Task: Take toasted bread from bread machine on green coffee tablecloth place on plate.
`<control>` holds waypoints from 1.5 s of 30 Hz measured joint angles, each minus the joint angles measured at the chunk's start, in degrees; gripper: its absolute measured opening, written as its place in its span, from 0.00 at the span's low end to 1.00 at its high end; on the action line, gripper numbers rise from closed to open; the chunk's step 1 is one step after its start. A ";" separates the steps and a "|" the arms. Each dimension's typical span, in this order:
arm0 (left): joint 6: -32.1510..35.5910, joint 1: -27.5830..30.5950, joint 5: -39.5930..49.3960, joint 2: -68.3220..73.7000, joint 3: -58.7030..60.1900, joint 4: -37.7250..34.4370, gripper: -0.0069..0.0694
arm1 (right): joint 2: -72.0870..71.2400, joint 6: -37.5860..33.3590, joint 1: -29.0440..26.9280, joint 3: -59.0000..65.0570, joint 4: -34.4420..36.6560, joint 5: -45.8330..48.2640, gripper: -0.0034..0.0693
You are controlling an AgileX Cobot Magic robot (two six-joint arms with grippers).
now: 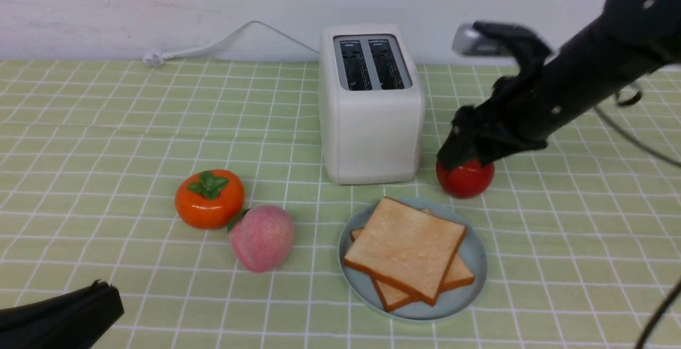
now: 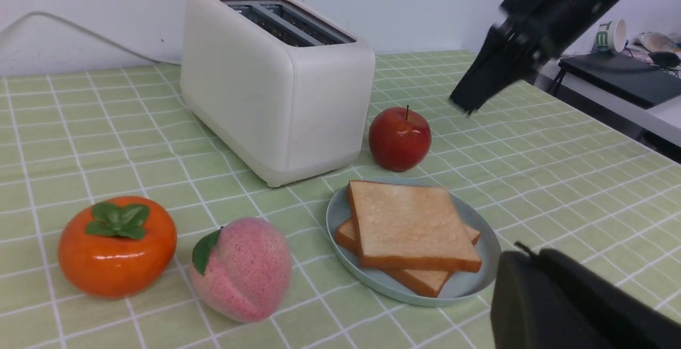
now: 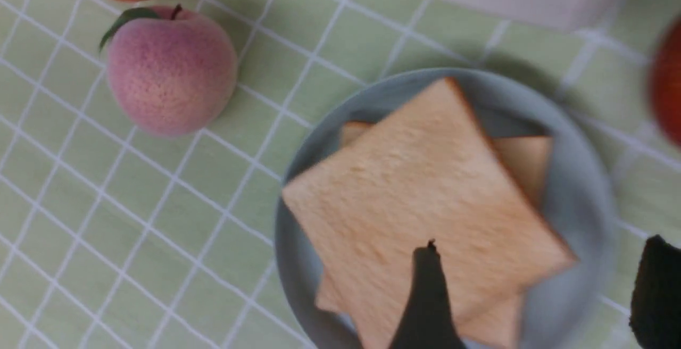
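In the front view the white bread machine [image 1: 375, 131] stands upright toward the far edge of the green coffee tablecloth [image 1: 127, 147], both slots bare, its cord [image 1: 213, 47] running left to the plug [image 1: 153, 58]. Just nearer, the plate [image 1: 473, 296] carries the toasted bread [image 1: 407, 248], two slices stacked crosswise, the top one's corners reaching over the lower one, with bare plate showing mainly along the right rim. A strip of cloth runs between plate and machine; the red apple [image 1: 468, 180] narrows the way at the plate's far right. Left of the plate, across a strip of cloth, sits the peach [image 1: 263, 238], with the persimmon [image 1: 209, 199] close by, farther and left. The right gripper [image 1: 456, 137], blurred, hangs above the apple's side of the cloth; the left gripper [image 1: 109, 290] shows at the near left corner. In the left wrist view its dark fingers lie together, closed, apart from the plate; the upper slice sits a little tilted, and grid cloth stretches right past the apple toward a dark stand [image 2: 609, 75]. In the right wrist view the right jaws stand wide open, holding nothing, bread and plate rim showing between and beyond the fingers [image 3: 430, 296]
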 joint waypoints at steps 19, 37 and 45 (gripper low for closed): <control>-0.05 0.00 1.30 -3.54 0.00 -3.96 0.07 | -51.11 15.80 0.00 27.19 -14.01 12.38 0.03; -0.05 0.00 2.53 -3.61 0.00 -4.23 0.07 | -84.06 25.05 0.00 58.11 -15.61 -10.36 0.05; -0.05 0.00 2.59 -3.61 0.00 -4.23 0.07 | -84.06 25.12 0.00 62.12 -16.01 -10.42 0.06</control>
